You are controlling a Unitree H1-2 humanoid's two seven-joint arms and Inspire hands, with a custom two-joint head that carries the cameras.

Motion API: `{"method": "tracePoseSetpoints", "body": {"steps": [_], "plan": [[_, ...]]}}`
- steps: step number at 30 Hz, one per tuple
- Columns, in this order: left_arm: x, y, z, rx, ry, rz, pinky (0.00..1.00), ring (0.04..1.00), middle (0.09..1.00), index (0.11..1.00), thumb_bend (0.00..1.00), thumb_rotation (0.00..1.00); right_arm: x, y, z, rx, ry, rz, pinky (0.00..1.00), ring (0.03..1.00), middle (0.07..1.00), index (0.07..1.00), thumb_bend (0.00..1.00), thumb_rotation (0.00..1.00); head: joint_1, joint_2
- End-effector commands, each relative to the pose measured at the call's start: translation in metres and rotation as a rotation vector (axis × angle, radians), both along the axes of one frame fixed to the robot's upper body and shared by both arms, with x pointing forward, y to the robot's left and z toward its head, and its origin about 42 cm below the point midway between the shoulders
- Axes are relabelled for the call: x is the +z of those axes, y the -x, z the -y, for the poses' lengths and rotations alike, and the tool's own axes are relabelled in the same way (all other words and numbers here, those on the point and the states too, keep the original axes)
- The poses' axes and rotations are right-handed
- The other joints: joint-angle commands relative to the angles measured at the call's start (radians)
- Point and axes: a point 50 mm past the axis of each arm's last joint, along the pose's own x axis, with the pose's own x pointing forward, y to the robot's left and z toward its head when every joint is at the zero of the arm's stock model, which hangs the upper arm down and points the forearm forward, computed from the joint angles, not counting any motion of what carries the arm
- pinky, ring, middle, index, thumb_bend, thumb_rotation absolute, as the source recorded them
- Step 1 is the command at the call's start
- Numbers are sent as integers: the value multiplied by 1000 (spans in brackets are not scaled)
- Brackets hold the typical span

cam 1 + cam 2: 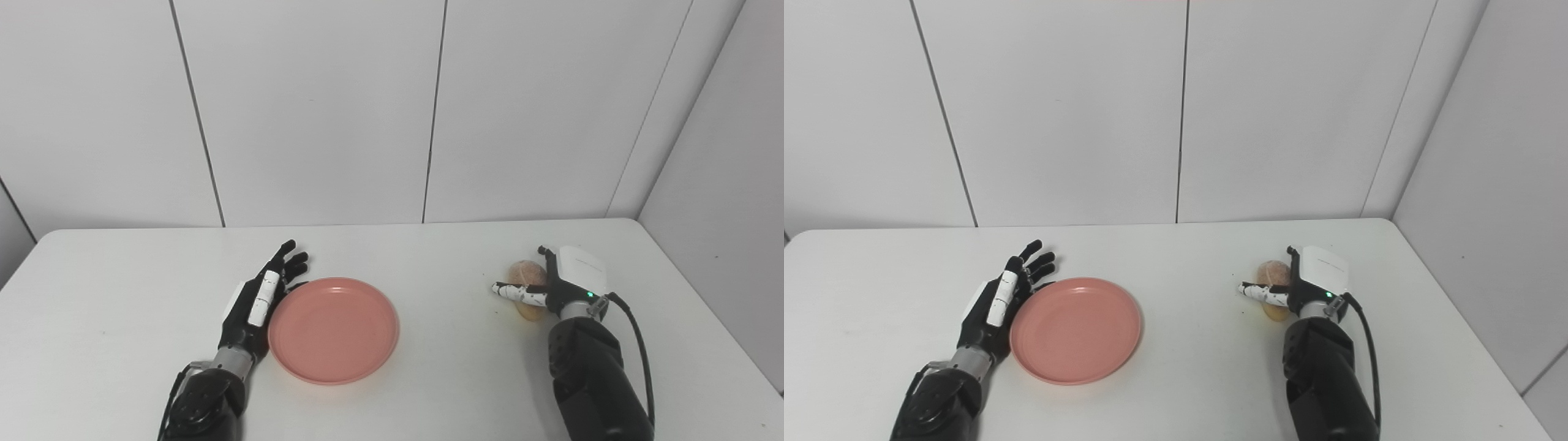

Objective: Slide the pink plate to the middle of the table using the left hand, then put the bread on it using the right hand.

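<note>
The pink plate (334, 329) lies flat on the white table (441, 380), a little left of the middle. My left hand (260, 300) is open, its fingers stretched out flat, with its side against the plate's left rim. The bread (527, 274), a small round tan bun, sits on the table at the right. My right hand (566, 278) is right beside it, with the thumb held straight across the bun's near side and a fingertip showing behind the bun. The fingers are not closed on the bread. The palm side is hidden by the back of the hand.
White wall panels (429, 110) stand behind the table's far edge, and a side wall (723, 184) runs along the right. The table's right edge is close to my right arm (588, 373).
</note>
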Motion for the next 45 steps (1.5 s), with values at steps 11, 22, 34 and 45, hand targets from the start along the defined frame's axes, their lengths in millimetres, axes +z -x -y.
{"method": "tracePoseSetpoints", "body": {"steps": [11, 22, 34, 45], "plan": [[-15, 7, 1, 4, -3, -69, 801, 901, 879, 908, 899, 876, 16, -7, 10, -6, 77, 37, 231, 327, 434, 633, 707, 372, 0, 7], [-14, 7, 0, 4, -7, -70, 803, 898, 877, 905, 904, 877, 11, -7, 9, -11, 35, 53, 129, 199, 469, 492, 527, 0, -4, 9], [-13, 7, 1, -2, -3, -70, 803, 897, 875, 908, 896, 874, 33, 1, 1, 29, 7, 113, 123, 196, 468, 637, 559, 0, -1, 11], [-13, 8, 5, -3, -4, -67, 800, 894, 873, 908, 889, 877, 80, 20, -21, 132, 36, 230, 169, 248, 404, 503, 519, 1, 30, 15]]}}
